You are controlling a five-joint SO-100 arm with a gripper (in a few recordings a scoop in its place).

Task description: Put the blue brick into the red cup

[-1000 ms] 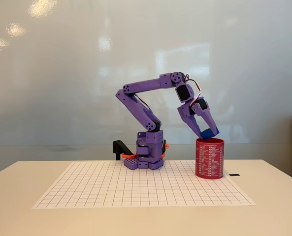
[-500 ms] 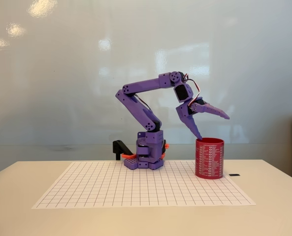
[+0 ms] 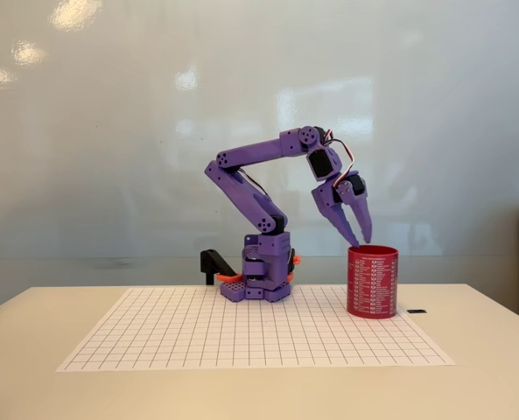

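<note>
Fixed view from the front: the purple arm [image 3: 250,188] stands on its base at the far edge of a white gridded sheet [image 3: 241,337] spread over the pale table [image 3: 31,385], its upper links folded up and over to the right. The claw [image 3: 361,238] points down and slightly right, its tips hanging just above the left part of the rim of the red cup [image 3: 373,281]. The two fingers lie close together, with a thin sliver of gap between them, and nothing is held between them. The red cup stands upright on the right side of the sheet, straight-sided, with rows of small white print on its wall. No blue shows between the fingers, on the sheet or on the table around the cup; the inside of the cup is hidden from this angle, so whether the brick lies in it cannot be told. Left of the arm's base a small black part [image 3: 213,262] sits beside an orange-red piece. A small dark object [image 3: 417,311] lies on the table just right of the cup.
</note>
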